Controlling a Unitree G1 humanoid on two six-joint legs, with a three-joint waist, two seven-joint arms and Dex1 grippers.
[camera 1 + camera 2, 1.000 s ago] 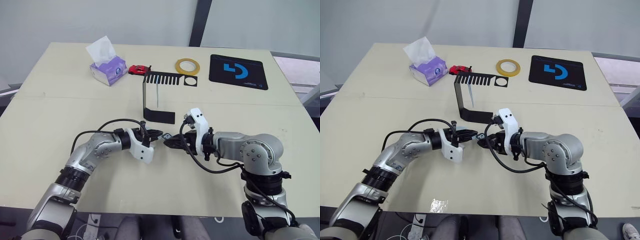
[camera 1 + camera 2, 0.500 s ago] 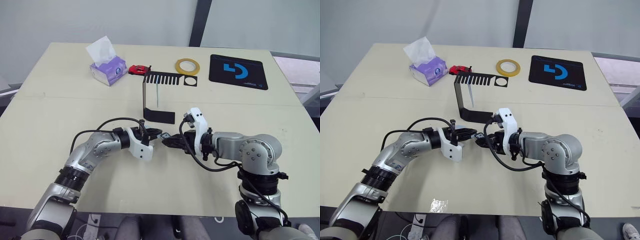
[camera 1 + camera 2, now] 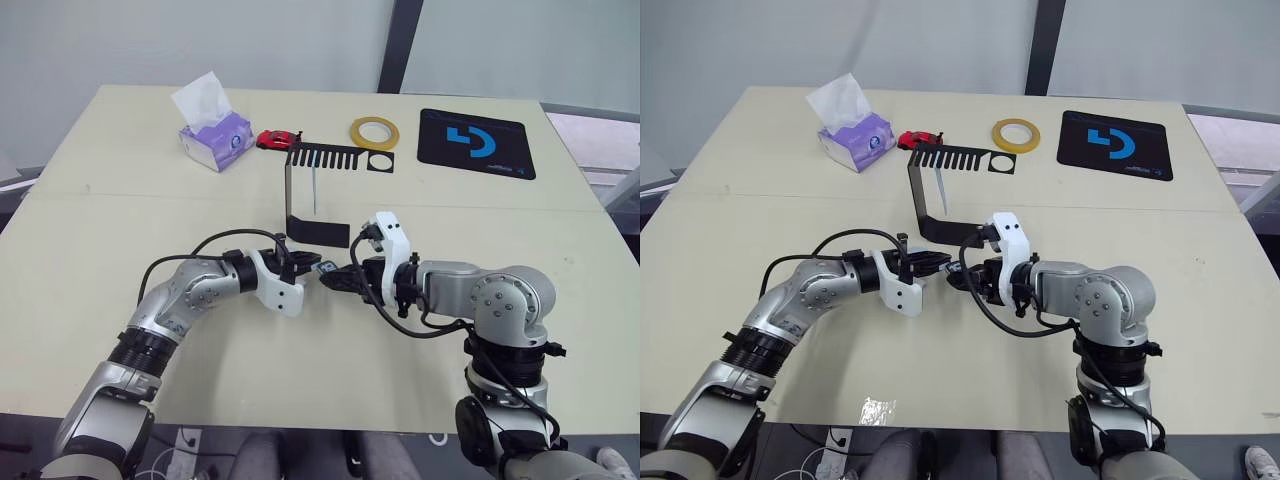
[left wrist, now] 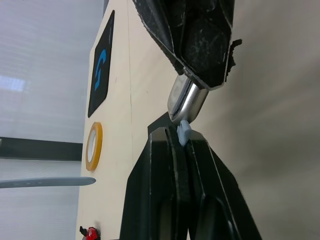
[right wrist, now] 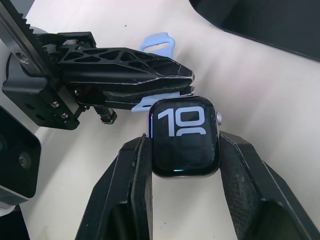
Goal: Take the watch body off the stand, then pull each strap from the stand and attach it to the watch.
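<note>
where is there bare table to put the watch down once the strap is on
Free: the near cream table in front of both claws, and the far-left stretch before the purple tissue box. Crowded: the far edge, with red toy car, yellow tape ring, black bent-sheet stand, black logo mat.

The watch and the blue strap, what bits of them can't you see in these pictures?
- Most of the strap: hidden inside the left gripper, right wrist view.
- Whether its end has entered the watch body: covered by the fingertips.
- Watch body sides: behind the right gripper fingers.
</note>
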